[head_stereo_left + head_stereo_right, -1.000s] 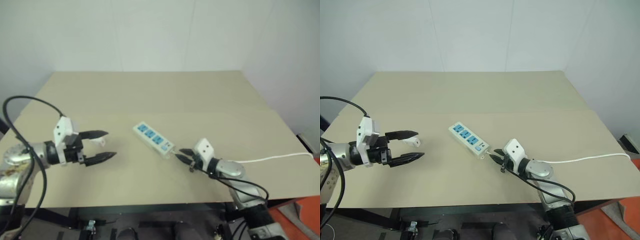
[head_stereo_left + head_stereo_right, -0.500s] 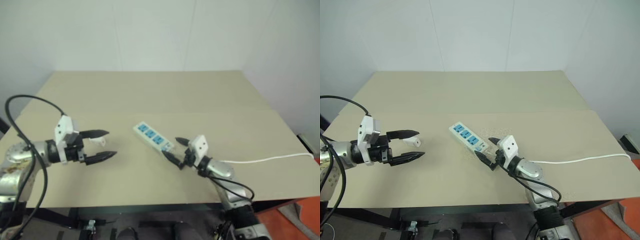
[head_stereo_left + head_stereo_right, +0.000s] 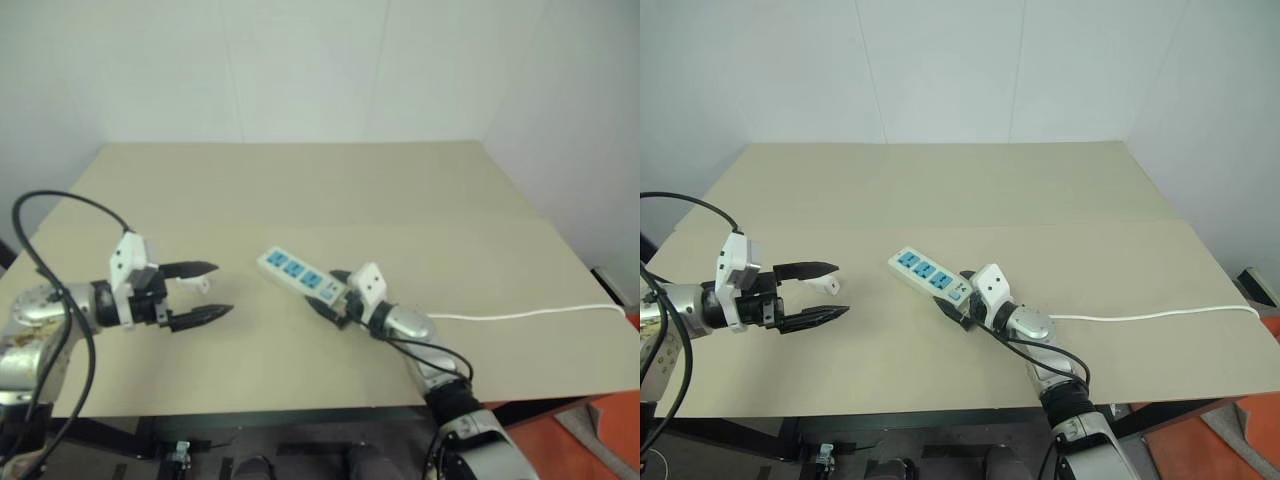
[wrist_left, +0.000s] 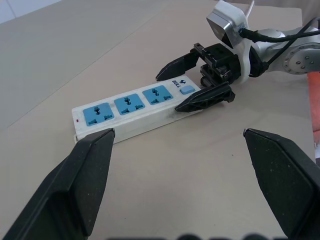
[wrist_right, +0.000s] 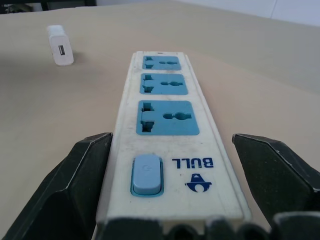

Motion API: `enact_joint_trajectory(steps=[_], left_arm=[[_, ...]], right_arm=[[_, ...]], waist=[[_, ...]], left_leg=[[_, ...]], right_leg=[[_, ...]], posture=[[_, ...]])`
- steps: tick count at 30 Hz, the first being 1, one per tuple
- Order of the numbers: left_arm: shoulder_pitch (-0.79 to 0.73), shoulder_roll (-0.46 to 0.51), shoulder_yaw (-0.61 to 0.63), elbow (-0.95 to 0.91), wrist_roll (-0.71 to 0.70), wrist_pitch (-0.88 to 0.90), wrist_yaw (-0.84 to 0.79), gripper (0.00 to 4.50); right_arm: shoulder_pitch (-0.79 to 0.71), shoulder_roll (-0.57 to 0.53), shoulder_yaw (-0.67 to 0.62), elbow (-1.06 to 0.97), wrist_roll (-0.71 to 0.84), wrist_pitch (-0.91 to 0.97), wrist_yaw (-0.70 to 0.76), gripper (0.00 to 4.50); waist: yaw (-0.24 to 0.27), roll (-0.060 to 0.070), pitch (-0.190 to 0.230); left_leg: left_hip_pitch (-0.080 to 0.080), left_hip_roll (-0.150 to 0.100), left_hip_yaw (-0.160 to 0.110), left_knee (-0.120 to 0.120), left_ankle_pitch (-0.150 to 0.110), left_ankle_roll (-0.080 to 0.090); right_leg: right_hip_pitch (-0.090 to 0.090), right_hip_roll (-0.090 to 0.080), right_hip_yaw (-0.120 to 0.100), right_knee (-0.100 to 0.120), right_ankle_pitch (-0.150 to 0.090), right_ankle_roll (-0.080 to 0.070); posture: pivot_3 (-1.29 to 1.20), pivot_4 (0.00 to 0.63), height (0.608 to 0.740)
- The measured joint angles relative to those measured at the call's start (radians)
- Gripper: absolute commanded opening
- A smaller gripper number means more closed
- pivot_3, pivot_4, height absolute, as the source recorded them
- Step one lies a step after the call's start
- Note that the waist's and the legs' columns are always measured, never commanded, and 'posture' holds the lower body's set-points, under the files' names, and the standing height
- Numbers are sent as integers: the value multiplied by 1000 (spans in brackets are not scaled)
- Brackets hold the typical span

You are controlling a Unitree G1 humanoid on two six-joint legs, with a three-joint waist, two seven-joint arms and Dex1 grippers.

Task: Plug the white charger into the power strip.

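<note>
The power strip lies flat mid-table, a white bar with three blue sockets and a blue switch. My right gripper is open and straddles its switch end, one finger close against the strip's side, the other finger standing off. The white charger stands on the table to the left of the strip, seen as a small box in the right wrist view. My left gripper hovers open beside it, fingers wide apart and holding nothing.
The strip's thin white cord runs right across the tan table to its right edge. A black cable loops over my left arm. White walls stand behind the table.
My right gripper has opened and moved left, from behind the strip's end to either side of it. The strip has shifted slightly left. My left gripper has stayed put.
</note>
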Motion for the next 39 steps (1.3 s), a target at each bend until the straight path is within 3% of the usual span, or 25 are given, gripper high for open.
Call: enact_joint_trajectory(steps=[22, 33, 38, 39], left_arm=[[11, 0, 0, -1, 0, -22, 0, 4500], [12, 0, 0, 0, 0, -27, -2, 4500], [20, 3, 2, -2, 0, -27, -3, 4500], [20, 6, 1, -1, 3, -28, -5, 4500]], right_arm=[[61, -44, -1, -74, -10, 29, 17, 4475], [-74, 12, 2, 136, -12, -31, 47, 4475], [-111, 8, 1, 202, -10, -67, 104, 3424], [-113, 7, 0, 208, -9, -73, 112, 3421]], waist=[[3, 0, 0], [-9, -1, 0], [-21, -1, 0], [-21, -1, 0]], left_leg=[[-1, 0, 0, 0, 0, 0], [0, 0, 0, 0, 0, 0], [1, 0, 0, 0, 0, 0], [1, 0, 0, 0, 0, 0]], right_leg=[[-1, 0, 0, 0, 0, 0], [0, 0, 0, 0, 0, 0], [1, 0, 0, 0, 0, 0], [1, 0, 0, 0, 0, 0]], posture=[[0, 150, 740], [0, 150, 740], [0, 150, 740], [0, 150, 740]])
